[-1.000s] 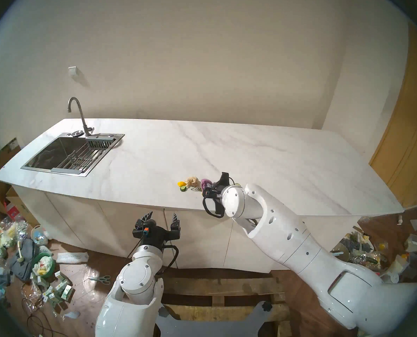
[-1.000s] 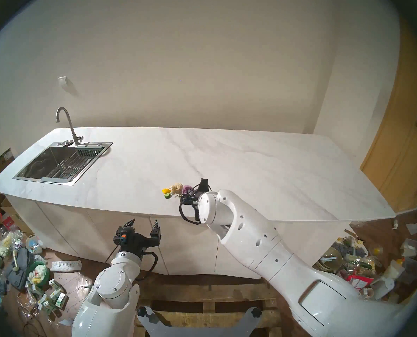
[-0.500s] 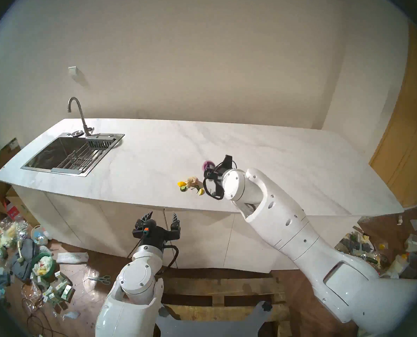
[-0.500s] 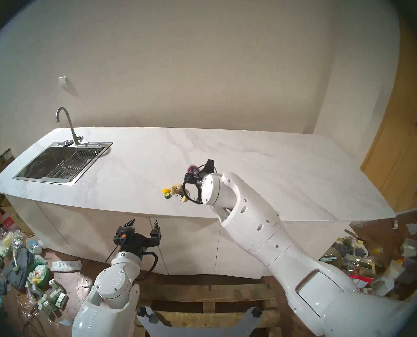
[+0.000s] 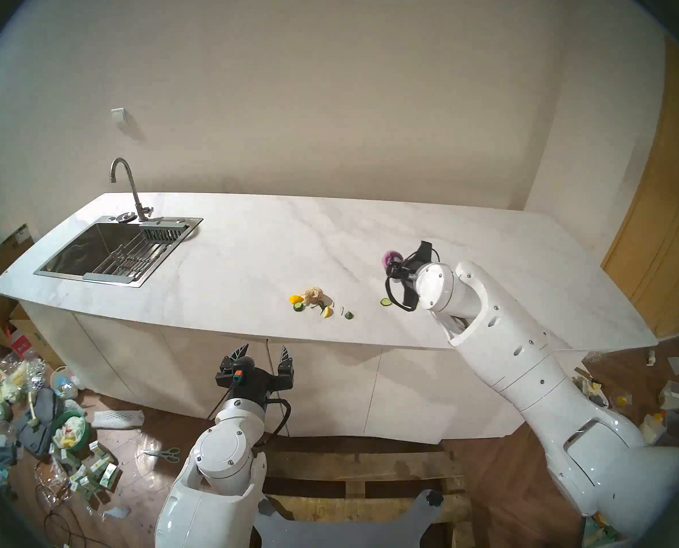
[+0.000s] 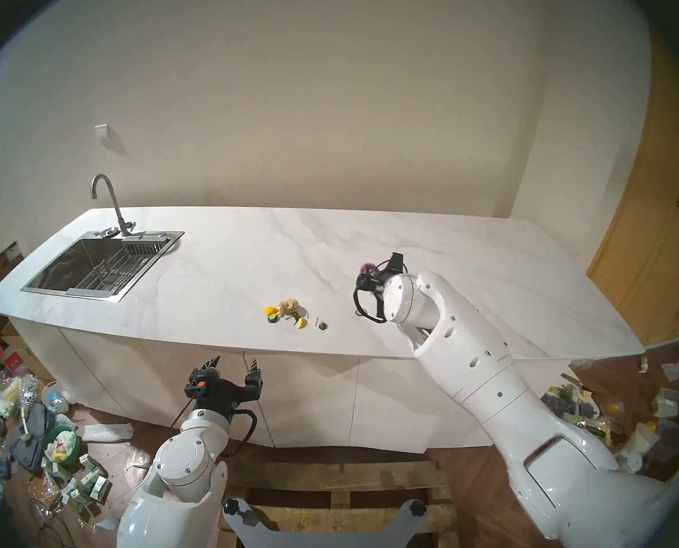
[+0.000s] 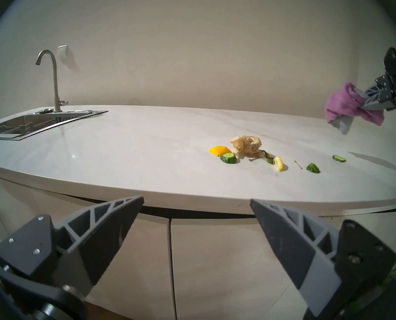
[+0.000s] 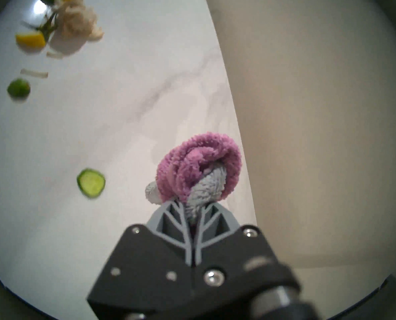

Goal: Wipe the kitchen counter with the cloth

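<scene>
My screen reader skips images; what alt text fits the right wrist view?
The right gripper pinches a bunched purple cloth above a white marble counter. A cucumber slice lies nearby; crumpled paper and other food scraps sit farther off.

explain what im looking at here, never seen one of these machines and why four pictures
It is a robot with two white arms standing at a kitchen counter. Each arm ends in a two-fingered end effector.

Two pictures come from cameras on the robot's head, looking down; they are nearly identical. The other two come from a camera on each wrist, so each shows its own fingers up close.

The right end effector is shut on a purple cloth, held above the counter and not touching it. The left end effector is open and empty, below the counter's front edge.

On the counter lie scraps: a crumpled beige paper wad, cucumber slices, yellow fruit pieces. A sink with a tap sits at the left end.
</scene>
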Controlling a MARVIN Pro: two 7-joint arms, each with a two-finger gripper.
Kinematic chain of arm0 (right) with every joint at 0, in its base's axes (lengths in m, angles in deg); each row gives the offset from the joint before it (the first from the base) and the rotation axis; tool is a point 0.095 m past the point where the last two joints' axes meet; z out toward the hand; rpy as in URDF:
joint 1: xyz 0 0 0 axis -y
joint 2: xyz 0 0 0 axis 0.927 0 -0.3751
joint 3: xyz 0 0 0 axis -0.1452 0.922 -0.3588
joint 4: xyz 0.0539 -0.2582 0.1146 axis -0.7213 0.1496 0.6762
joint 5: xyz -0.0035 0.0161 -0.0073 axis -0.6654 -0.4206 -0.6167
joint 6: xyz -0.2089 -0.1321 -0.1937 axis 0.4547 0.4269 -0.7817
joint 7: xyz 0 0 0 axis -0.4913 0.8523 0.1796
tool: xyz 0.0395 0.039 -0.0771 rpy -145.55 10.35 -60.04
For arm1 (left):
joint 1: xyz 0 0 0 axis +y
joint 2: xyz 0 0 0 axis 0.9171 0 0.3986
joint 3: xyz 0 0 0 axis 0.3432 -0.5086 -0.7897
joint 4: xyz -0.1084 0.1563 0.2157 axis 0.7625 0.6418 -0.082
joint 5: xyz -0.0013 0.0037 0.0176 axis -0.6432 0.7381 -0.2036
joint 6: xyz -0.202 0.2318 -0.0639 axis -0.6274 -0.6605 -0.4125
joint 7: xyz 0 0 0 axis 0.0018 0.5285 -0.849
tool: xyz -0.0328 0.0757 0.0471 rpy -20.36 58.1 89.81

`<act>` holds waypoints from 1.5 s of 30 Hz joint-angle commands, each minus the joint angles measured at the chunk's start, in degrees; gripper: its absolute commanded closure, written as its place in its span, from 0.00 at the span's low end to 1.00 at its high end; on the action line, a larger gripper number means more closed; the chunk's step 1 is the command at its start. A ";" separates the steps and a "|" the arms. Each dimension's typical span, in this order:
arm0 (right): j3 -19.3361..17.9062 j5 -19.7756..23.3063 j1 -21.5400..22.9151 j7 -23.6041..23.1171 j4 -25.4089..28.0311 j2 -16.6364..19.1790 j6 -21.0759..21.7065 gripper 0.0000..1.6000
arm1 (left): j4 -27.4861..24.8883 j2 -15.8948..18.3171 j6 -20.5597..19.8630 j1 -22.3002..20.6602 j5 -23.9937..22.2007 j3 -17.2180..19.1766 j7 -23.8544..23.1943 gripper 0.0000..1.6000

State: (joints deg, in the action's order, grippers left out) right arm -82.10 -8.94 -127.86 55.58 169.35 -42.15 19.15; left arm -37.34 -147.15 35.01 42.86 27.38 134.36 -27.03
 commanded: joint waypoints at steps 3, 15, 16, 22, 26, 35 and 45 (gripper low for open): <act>0.77 -2.35 -1.30 2.69 -3.35 4.40 -4.17 1.00 | -1.74 0.01 0.32 -0.22 -0.04 -0.11 -0.16 0.00; 4.13 -2.86 -2.43 6.03 -8.00 -0.32 -5.22 1.00 | -1.74 0.03 0.32 -0.22 -0.05 -0.12 -0.14 0.00; 4.29 -2.89 -2.40 6.16 -7.97 -0.80 -4.95 1.00 | -1.72 0.03 0.33 -0.23 -0.05 -0.12 -0.14 0.00; 6.19 -3.69 -0.69 7.01 -9.21 -3.78 -4.79 1.00 | -1.66 0.03 0.35 -0.27 -0.05 -0.12 -0.12 0.00; 7.71 -4.37 1.16 6.02 -8.94 -4.14 -5.93 1.00 | -1.66 0.03 0.35 -0.27 -0.05 -0.13 -0.12 0.00; 10.87 -5.86 4.30 -1.04 -5.17 -1.96 -7.08 1.00 | -1.65 0.04 0.36 -0.28 -0.06 -0.13 -0.11 0.00; 13.29 -4.48 2.41 -3.28 -2.78 -7.90 -5.05 1.00 | -1.56 0.04 0.37 -0.32 -0.05 -0.14 -0.08 0.00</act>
State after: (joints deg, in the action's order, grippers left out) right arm -70.16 -13.93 -126.05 52.49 164.32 -45.12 13.18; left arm -37.43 -147.09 35.01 42.90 27.34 134.32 -27.00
